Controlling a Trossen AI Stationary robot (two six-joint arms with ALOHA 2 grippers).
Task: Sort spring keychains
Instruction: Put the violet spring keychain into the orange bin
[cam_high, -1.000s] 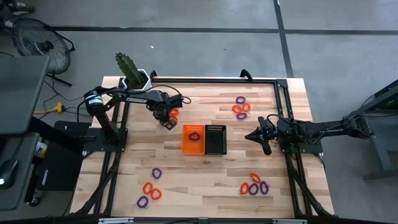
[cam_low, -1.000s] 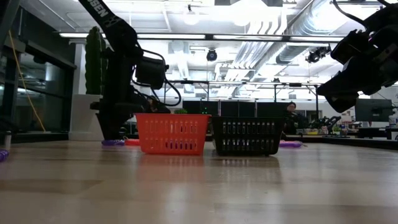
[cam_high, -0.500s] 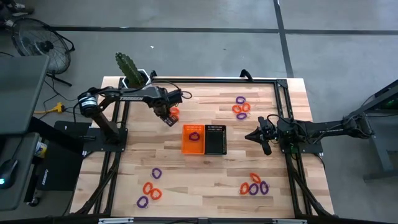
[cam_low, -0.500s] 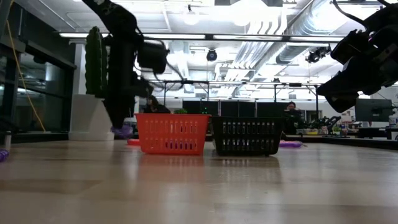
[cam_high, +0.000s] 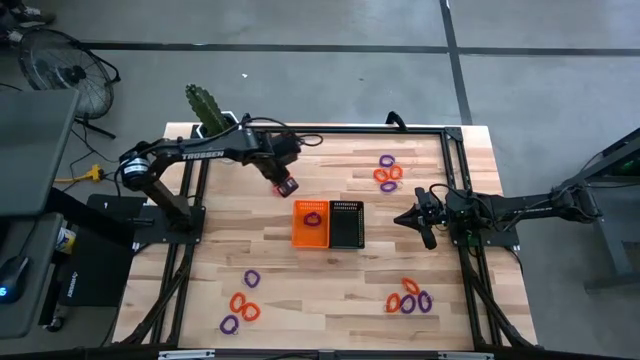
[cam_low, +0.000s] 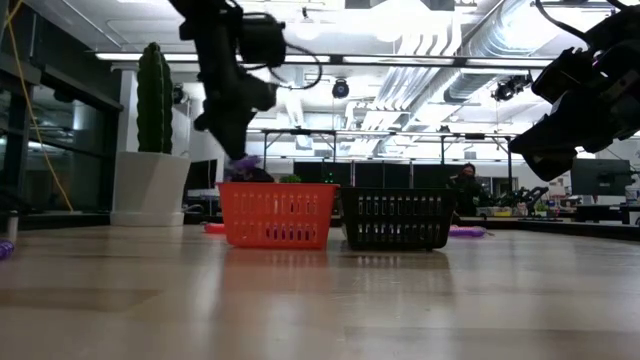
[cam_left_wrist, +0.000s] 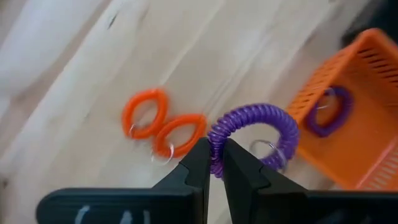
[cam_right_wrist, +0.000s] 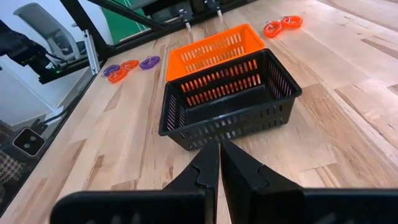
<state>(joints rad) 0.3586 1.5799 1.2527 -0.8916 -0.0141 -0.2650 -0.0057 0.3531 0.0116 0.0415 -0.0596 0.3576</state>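
My left gripper (cam_left_wrist: 216, 158) is shut on a purple spring keychain (cam_left_wrist: 255, 132) and hovers above the table just beyond the orange bin's far left corner (cam_high: 285, 185); in the low view (cam_low: 240, 150) the purple loop (cam_low: 243, 163) hangs above the orange bin (cam_low: 277, 214). Below it, two orange keychains (cam_left_wrist: 144, 112) (cam_left_wrist: 180, 134) lie flat on the wood. The orange bin (cam_high: 310, 223) holds one purple keychain (cam_left_wrist: 329, 112). A black bin (cam_high: 346, 223) stands against its right side. My right gripper (cam_right_wrist: 219, 152) is shut and waits right of the black bin (cam_high: 413, 218). My left gripper pinches the purple keychain's coil at one spot on its ring (cam_left_wrist: 216, 144) between the two fingertips, coming from above. The loop is lifted clear of the table and stands out beyond the fingertips, with its small metal ring (cam_left_wrist: 264, 148) dangling.
More orange and purple keychains lie in groups at the table's far right (cam_high: 388, 172), near right (cam_high: 410, 298) and near left (cam_high: 240, 305). A cactus in a white pot (cam_high: 210, 115) stands at the far left corner. A dark frame (cam_high: 455, 180) runs around the table.
My left gripper has risen from the table and moved right toward the orange bin, carrying the purple keychain, which is now lifted clear. The two orange keychains have stayed on the wood.
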